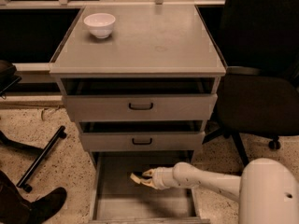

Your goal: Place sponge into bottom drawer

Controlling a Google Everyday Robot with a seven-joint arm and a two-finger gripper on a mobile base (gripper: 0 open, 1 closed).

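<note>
1. Camera view, looking down on the cabinet front: found the bottom drawer [140,205] pulled out toward the camera, with much of its flat grey floor bare, beneath the middle drawer [187,142] and the top drawer [187,107].
2. Located the gripper [142,178] inside the open drawer, toward its back half and just under the middle drawer's front, on a pale arm entering from the right.
3. Read the gripper as clamped on the sponge [135,177], going by a pale yellow piece poking from its tip. Saw no sponge on the cabinet top [154,45] or elsewhere on the drawer floor.
4. Could not tell whether the sponge touched the floor or hung just above it.
5. Judged the step in hand as the final placing, with the carry into the drawer done and the release not yet made.
6. Judged the next move to call for lowering until the sponge sat on the floor, then parting the jaws. After that, drawing the arm out to the right without catching the middle drawer's front.
7. Took the sponge's long axis as running roughly left to right, in line with the forearm, free end pointing at the drawer's left wall. Made out yellow foam only, not the green layer.
8. Noted the white bowl [99,24] on the cabinet top, well apart from all this.
</note>
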